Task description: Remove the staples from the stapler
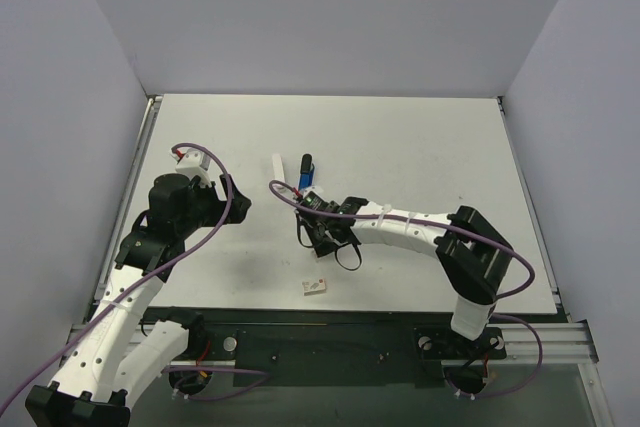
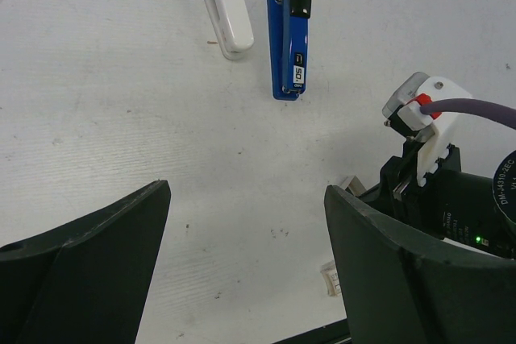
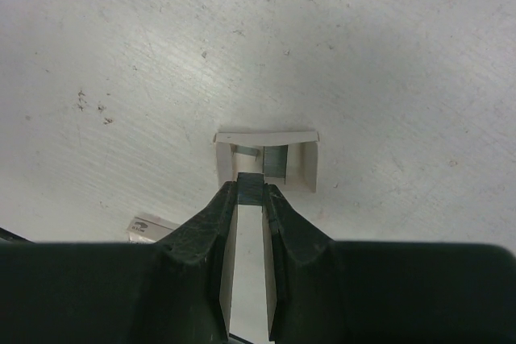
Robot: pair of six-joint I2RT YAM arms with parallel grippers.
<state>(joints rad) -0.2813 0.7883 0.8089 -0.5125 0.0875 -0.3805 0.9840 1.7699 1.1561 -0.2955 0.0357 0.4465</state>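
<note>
The royal-blue stapler (image 1: 306, 175) with a black end lies closed on the table, also in the left wrist view (image 2: 292, 38). My right gripper (image 3: 251, 188) is shut on a short grey strip of staples (image 3: 251, 185), held at the near edge of a small open cardboard tray (image 3: 305, 165). More staples (image 3: 276, 163) lie in that tray. In the top view the right gripper (image 1: 322, 237) is a little nearer than the stapler. My left gripper (image 2: 246, 231) is open and empty above bare table, left of the stapler (image 1: 236, 203).
A white stapler (image 1: 278, 167) lies just left of the blue one, also in the left wrist view (image 2: 227, 7). A small cardboard box sleeve (image 1: 314, 287) lies near the front edge (image 3: 149, 227). The right wrist (image 2: 451, 199) is close to my left gripper's right finger.
</note>
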